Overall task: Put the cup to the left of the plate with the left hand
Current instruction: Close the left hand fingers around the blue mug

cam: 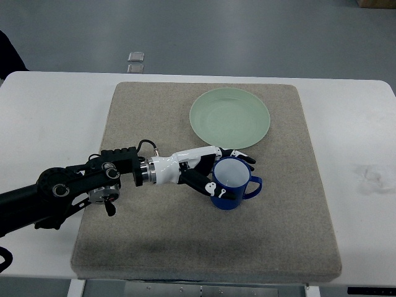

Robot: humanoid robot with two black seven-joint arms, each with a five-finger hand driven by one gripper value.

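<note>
A: Top view, steep and looking down. What is on the counter (49, 111)?

B: A white counter with a grey-beige mat (154, 235) spread over most of it. On the mat lies a pale green plate (229, 117), flat, toward the far side and a little right of the middle.

A: And the cup?

B: The blue cup (233, 184) stands upright on the mat, just in front of the plate's near rim, close to it but apart. Its inside looks pale, and its handle sticks out to the right.

A: So it is not left of the plate?

B: No. It sits below the plate in the picture, roughly under the plate's middle.

A: Which arm is working?

B: The left arm (68, 189), black and jointed, comes in from the left edge and reaches across the mat. Its white-and-black left hand (201, 170) is at the cup's left side.

A: How do the fingers stand?

B: The fingers (213, 187) curl around the cup's wall, some behind the rim on the far side, white-tipped ones on the near side. They close on the cup and touch it.

A: Is the cup lifted?

B: I cannot tell; its base looks to meet the mat, but the angle makes that uncertain.

A: The right arm?

B: It does not show.
</note>
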